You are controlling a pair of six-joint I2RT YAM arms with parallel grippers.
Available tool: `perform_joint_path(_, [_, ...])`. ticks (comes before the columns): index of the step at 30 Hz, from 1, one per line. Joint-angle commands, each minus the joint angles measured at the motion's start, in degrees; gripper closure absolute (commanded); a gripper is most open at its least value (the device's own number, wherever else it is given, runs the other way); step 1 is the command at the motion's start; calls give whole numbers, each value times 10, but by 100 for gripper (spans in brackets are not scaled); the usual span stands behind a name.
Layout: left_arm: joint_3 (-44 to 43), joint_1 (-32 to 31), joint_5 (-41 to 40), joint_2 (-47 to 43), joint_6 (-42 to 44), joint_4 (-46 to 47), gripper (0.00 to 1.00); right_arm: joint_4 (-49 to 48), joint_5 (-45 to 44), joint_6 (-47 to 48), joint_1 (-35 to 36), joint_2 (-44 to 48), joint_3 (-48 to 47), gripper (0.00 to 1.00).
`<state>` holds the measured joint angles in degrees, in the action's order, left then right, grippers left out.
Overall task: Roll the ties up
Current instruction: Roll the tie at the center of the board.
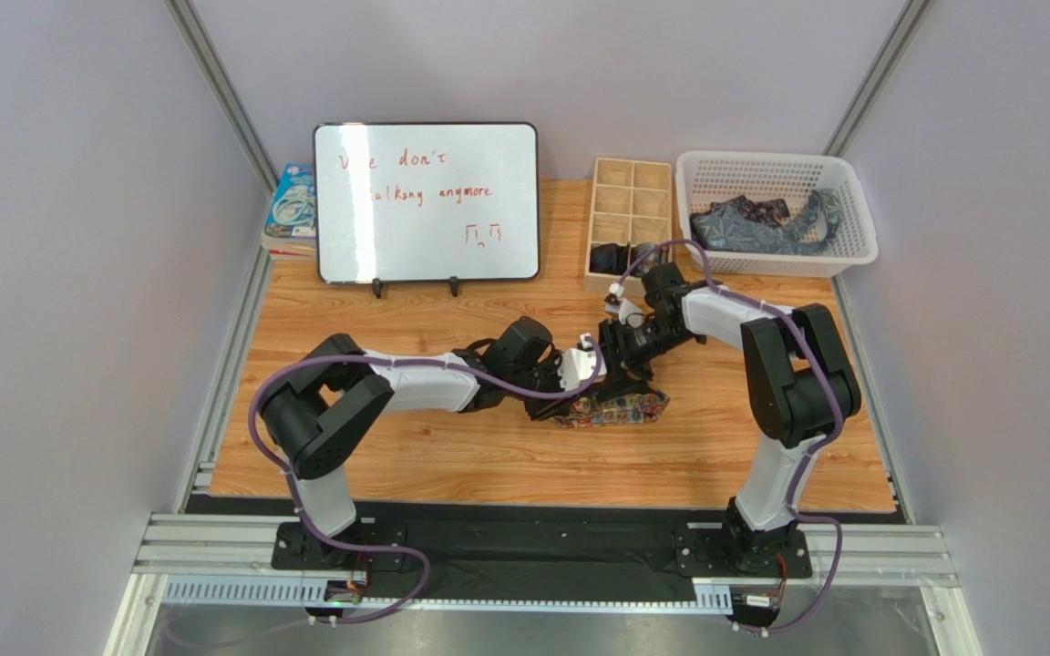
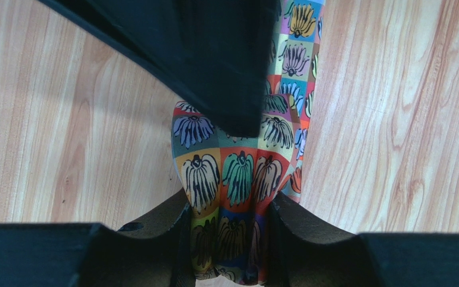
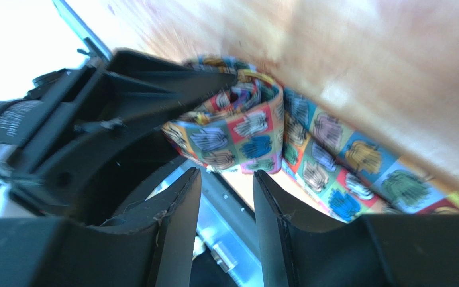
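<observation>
Where the two arms meet over the worktop (image 1: pixel 407 458), the left tool (image 2: pixel 228 203) is closed partway onto the tie (image 2: pixel 238 170). Its two dark fingers (image 2: pixel 166 233) press the fabric from either side, so the cloth fills the gap between them. The right tool (image 3: pixel 226 176) stands partly open, its fingers apart with nothing between them. Their tips sit just short of the tie's rolled end, and whether they touch it cannot be told. That end is coiled into a loose roll with several layers showing at its edge. The rest of the tie runs flat along the worktop away from the roll. The fabric is smooth and slightly shiny, printed in small squares of yellow, red, orange, blue and green, each holding a black-lined flower shape. The worktop is pale wood with long, wavy grain. Both tools' fingers are matte black and wedge-shaped, with rough, chipped inner edges. At the far right stands a white lattice basket (image 1: pixel 777 160) holding dark ties (image 1: pixel 763 226) in a crumpled heap, close behind the right arm.
</observation>
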<state>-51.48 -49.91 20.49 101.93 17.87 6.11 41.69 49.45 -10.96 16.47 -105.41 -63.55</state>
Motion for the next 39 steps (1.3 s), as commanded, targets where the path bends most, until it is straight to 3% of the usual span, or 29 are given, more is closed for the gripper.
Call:
perform_joint_path(1, [-15,-2,-10,13,9,-58,62,-42,39,-42,7,14,18,56])
perform_joint_path(5, [-18,-3,-5,13,10,-58,59,-61,15,-49,26,7,13,55])
perform_joint_path(9, [-19,-2,1,10,16,-59,54,-77,1,-52,26,-20,13,61])
perform_joint_path(12, [-17,-2,5,5,22,-75,51,-70,-19,-45,26,-31,17,72])
perform_joint_path(17, [-13,-1,6,-16,30,-76,41,-54,-35,-31,10,-34,29,99])
perform_joint_path(19, [-7,1,6,-27,30,-68,33,-44,-46,-23,2,-34,35,100])
perform_joint_path(24, [16,20,46,-73,24,-24,24,-21,-71,-6,-13,-59,29,100])
perform_joint_path(31, [20,22,80,-79,21,21,21,12,-124,9,-14,-93,2,100])
perform_joint_path(39, [-12,18,104,-9,2,77,14,32,-187,17,-1,-102,-12,100])
